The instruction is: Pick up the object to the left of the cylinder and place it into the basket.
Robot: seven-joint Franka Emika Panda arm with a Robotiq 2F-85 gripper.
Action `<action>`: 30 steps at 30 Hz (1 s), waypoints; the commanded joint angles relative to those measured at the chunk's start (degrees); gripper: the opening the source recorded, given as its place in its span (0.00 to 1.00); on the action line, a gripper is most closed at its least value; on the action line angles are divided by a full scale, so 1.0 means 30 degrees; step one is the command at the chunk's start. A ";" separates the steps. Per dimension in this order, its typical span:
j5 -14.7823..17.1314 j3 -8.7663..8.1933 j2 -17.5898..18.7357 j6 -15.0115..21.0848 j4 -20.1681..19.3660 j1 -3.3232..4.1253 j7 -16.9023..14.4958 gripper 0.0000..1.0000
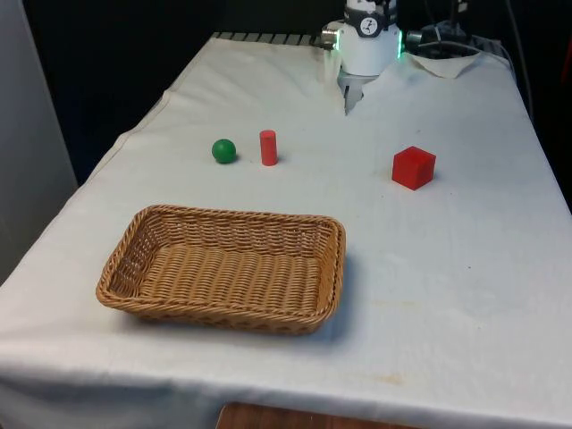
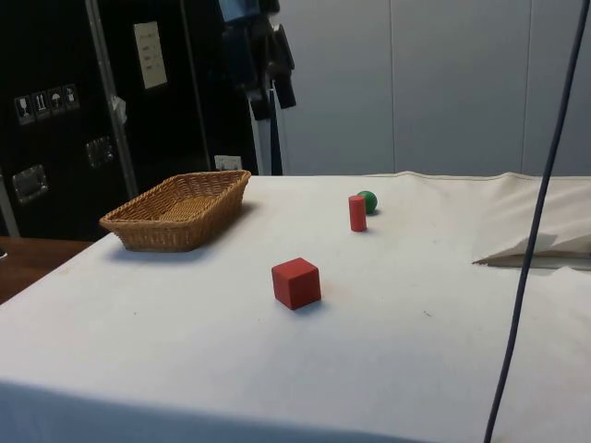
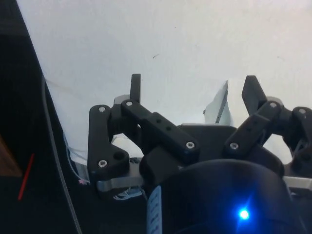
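A small green ball point(image 1: 223, 150) point(image 2: 367, 201) rests on the white cloth just to the front view's left of an upright red cylinder point(image 1: 268, 147) point(image 2: 357, 212). The wicker basket point(image 1: 234, 215) point(image 2: 138, 220) stands nearer the front edge, with nothing inside it. In the wrist view my gripper point(image 3: 193, 90) is open, its black fingers point(image 3: 135, 87) wide apart with nothing between them. It hangs over bare white cloth by the table's far end, well away from the ball.
A red cube point(image 1: 413, 167) point(image 2: 296, 282) sits to the front view's right of the cylinder. The robot's white base point(image 1: 366, 49) stands at the far end, beside a raised fold of cloth point(image 2: 536, 245). A dark cable point(image 2: 526, 258) hangs across the side view.
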 commanded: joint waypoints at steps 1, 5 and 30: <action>-0.0019 0.0076 -0.0115 0.0420 -0.0306 0.0076 0.0210 1.00; 0.0000 0.0477 -0.0115 0.1241 -0.0993 0.0076 0.0477 1.00; -0.0248 0.2330 -0.0668 0.6169 -0.4966 0.0038 0.2082 1.00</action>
